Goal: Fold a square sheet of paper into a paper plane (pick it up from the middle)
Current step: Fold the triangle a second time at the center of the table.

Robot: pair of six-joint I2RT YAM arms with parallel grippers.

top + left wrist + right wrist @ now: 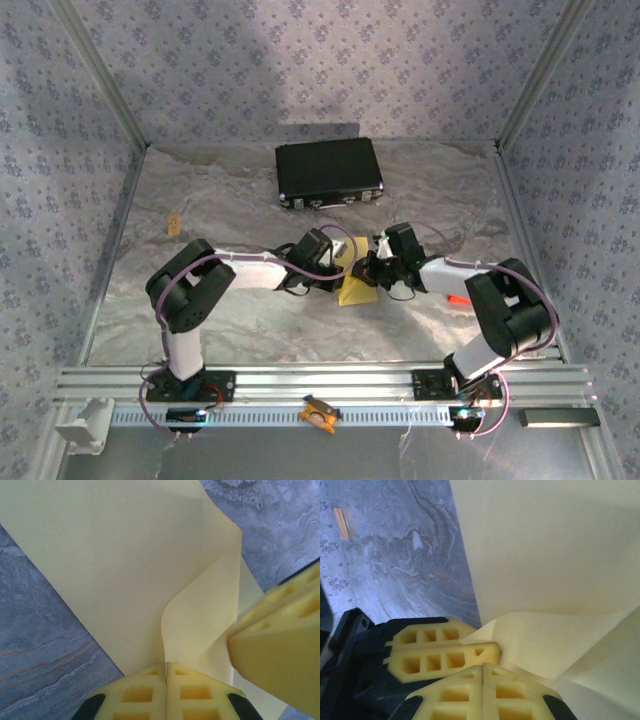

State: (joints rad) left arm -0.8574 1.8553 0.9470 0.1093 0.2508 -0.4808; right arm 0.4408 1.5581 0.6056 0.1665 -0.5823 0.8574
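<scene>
Left claw [166,672]: both pads pressed flat together, with a raised edge of the square sheet of paper [115,565] running straight down into the seam between them, so it is clamped on the paper. Right claw [483,672]: the same, pads closed tight with a curled lip of the sheet pinched at the seam. The claws sit tip to tip. In the left wrist view a right-claw finger [280,650] crowds in just right of the left pads. In the right wrist view the left claw's fingers [442,655] lie just left of the right pads; contact cannot be told. Sheet is thin, plain pale yellow, unprinted. Ahead of the left claw it spreads as a broad flat panel, one straight edge slanting across the grey marbled table [45,630]. Beside the grip a flap bows up in a soft curve, not a sharp crease. Ahead of the right claw: a large smooth panel, with a rolled lip below it. From overhead the paper shows as a small yellow wedge just under the meeting claws, mid-table; resting or hanging clear, cannot tell. Both arms reach inward from their bases, elbows bent outward, forearms angled toward each other. Well beyond the claws a black case [330,172] lies near the back wall. A small orange clip [320,412] sits on the rail between the bases.
</scene>
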